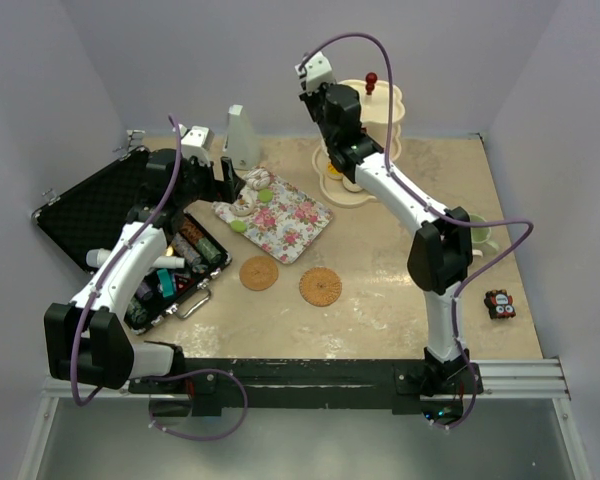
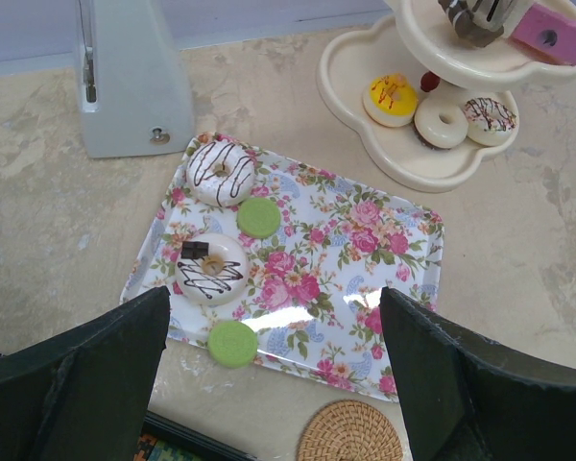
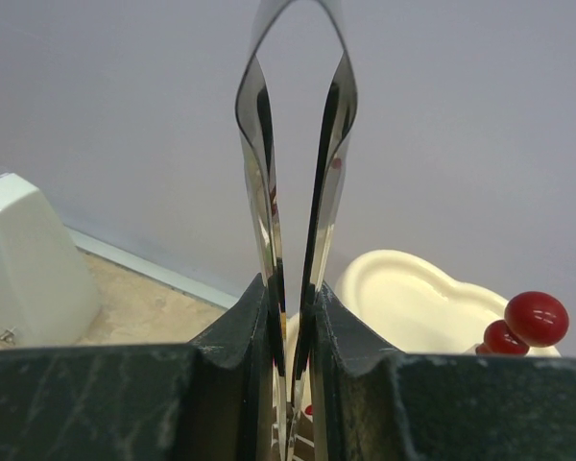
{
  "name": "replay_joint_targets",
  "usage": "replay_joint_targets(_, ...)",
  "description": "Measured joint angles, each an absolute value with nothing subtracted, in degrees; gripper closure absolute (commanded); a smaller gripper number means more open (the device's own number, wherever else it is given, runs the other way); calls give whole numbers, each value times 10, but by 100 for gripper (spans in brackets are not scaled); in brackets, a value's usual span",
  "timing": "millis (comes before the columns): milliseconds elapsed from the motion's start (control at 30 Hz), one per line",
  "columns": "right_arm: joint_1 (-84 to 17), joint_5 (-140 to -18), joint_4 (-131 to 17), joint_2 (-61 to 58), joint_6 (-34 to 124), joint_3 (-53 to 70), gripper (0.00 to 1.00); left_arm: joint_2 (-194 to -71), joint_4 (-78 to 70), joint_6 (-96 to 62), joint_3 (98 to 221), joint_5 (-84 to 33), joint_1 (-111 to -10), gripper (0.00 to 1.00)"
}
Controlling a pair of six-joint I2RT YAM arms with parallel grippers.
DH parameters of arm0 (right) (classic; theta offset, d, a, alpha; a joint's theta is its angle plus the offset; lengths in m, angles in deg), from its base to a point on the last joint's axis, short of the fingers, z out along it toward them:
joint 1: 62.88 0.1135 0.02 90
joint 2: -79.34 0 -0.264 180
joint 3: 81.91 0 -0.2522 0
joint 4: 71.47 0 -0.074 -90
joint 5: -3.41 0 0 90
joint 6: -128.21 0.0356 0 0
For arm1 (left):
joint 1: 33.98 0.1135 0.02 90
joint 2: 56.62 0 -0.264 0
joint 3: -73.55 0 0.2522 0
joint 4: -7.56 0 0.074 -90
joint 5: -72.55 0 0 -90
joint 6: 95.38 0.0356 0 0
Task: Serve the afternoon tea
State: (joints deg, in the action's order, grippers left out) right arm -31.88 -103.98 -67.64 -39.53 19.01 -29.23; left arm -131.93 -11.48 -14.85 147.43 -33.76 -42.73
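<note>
A: Donuts (image 2: 210,268), where?
B: Two white iced ones lay on the floral tray (image 2: 365,288), just beside the stand (image 2: 350,72). They looked light, rigid and glossy, so likely slippery. Pinch across the ring.
A: Grippers?
B: Over them the left gripper (image 2: 274,307) hung wide open. The right gripper (image 3: 290,298) was clamped on metal tongs (image 3: 257,144), close to the stand.

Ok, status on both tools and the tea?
Left tool open above floral tray, two donuts on it. Right tool shut on tongs at stand. Nothing blocking.

bare tabletop (image 1: 380,310) lies right of the coasters (image 1: 320,286); grey pyramid (image 1: 242,138) and tiered stand (image 1: 398,105) crowd the tray's (image 1: 305,215) far side
</note>
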Motion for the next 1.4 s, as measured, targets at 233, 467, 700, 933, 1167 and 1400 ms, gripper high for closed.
replay_joint_targets(233, -326, -1051, -664, -395, 185, -298, 96, -1319, -115, -149, 1474, -339, -427, 5)
replay_joint_targets(467, -326, -1051, -649, -395, 181, -306, 79, -1319, -115, -149, 1474, -340, -427, 5)
replay_joint_targets(700, -326, -1051, -643, -395, 180, -306, 60, -1319, -115, -149, 1474, -342, -427, 5)
replay_joint_targets(933, -326, -1042, -632, -395, 182, -306, 54, -1319, -115, -149, 1474, -343, -427, 5)
replay_joint_targets(1167, -328, -1011, -631, -394, 197, -306, 50, -1319, -115, -149, 1474, -345, -427, 5)
replay_joint_targets(1400, -329, -973, -628, -371, 223, -305, 50, -1319, -115, -149, 1474, -346, -427, 5)
